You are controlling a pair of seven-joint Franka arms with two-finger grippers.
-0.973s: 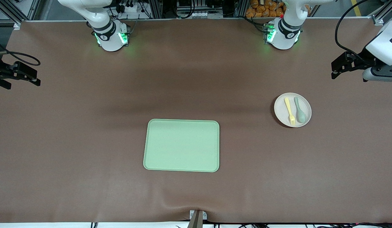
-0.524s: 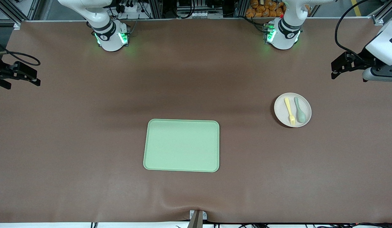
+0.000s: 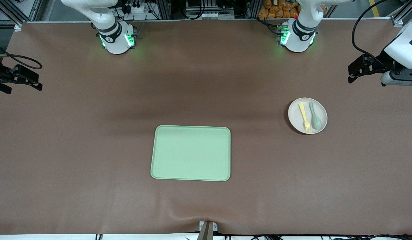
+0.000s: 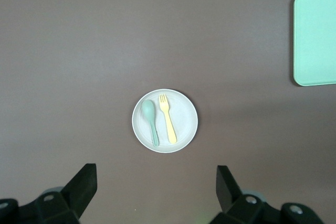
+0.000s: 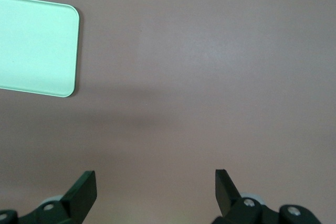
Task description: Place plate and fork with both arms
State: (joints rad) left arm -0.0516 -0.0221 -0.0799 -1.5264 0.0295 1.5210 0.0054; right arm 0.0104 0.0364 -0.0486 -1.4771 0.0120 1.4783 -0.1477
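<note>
- While both arms wait high at the two ends of the brown table [image 3: 76, 133], neither gripper holds anything.
- Left gripper [image 3: 354, 71] — raised over the left arm's end of the table, fingers [image 4: 84, 184] spread wide apart and empty; in the left wrist view it hangs above the plate without touching it.
- Right gripper [image 3: 22, 78] — raised over the right arm's end of the table, fingers [image 5: 84, 187] likewise spread wide, with only bare tabletop and a corner of the tray beneath it.
- Plate [image 3: 307, 115] — small, round, off-white; it rests on the table toward the left arm's end, well apart from the tray.
- Fork [image 3: 304, 116] — pale yellow, lying flat in the plate, tines pointing toward the front camera.
- Spoon [image 3: 315, 116] — grey-green, lying just beside the fork in the same plate, roughly parallel to it.
- Tray [image 3: 191, 153] — rectangular, light green, near the table's middle and nearer to the front camera than the plate.
</note>
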